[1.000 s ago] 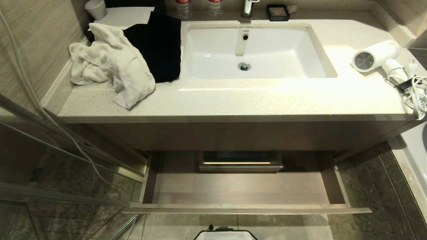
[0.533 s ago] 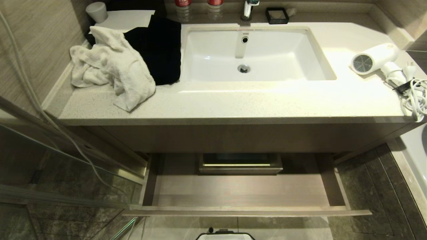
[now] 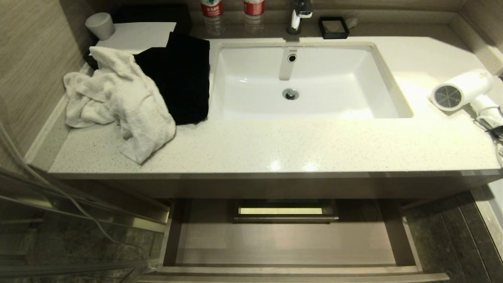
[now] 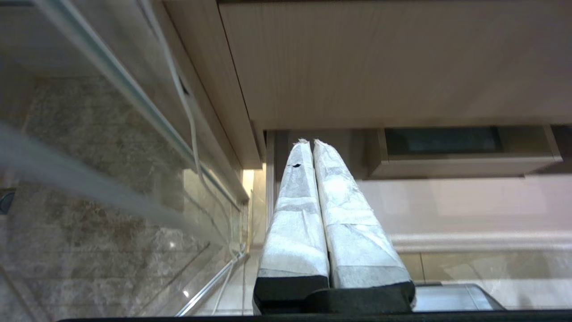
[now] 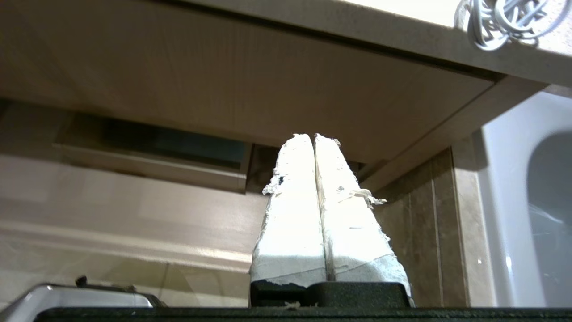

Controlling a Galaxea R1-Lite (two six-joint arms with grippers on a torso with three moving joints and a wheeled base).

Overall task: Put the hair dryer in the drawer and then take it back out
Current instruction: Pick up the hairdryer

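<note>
White hair dryer point(image 3: 461, 90) lying on its side at far right end of speckled stone countertop point(image 3: 275, 145), near right edge, grey grille end turned toward sink point(image 3: 310, 80), stubby handle toward front right corner, touching nothing but counter; bundled cord point(image 5: 500, 20) spilling over counter's right front edge, seen from below in right wrist view. Light wood-grain drawer point(image 3: 283, 243) pulled well out beneath counter's front edge, floor bare, boxed cutout point(image 3: 285, 212) at middle of back. Crumpled white towel point(image 3: 118, 98) heaped at left end of counter, partly over black cloth point(image 3: 180, 78) just beside sink's left rim. Grey cup point(image 3: 100, 25) in back left corner, two red-labelled bottles point(image 3: 230, 10) and small black dish point(image 3: 333, 27) along back edge by tap point(image 3: 298, 13). Left gripper point(image 4: 310, 143) low before open drawer's left part, padded fingers pressed together on nothing. Right gripper point(image 5: 313, 136) likewise closed and empty, below counter's right front edge, well apart from dryer
</note>
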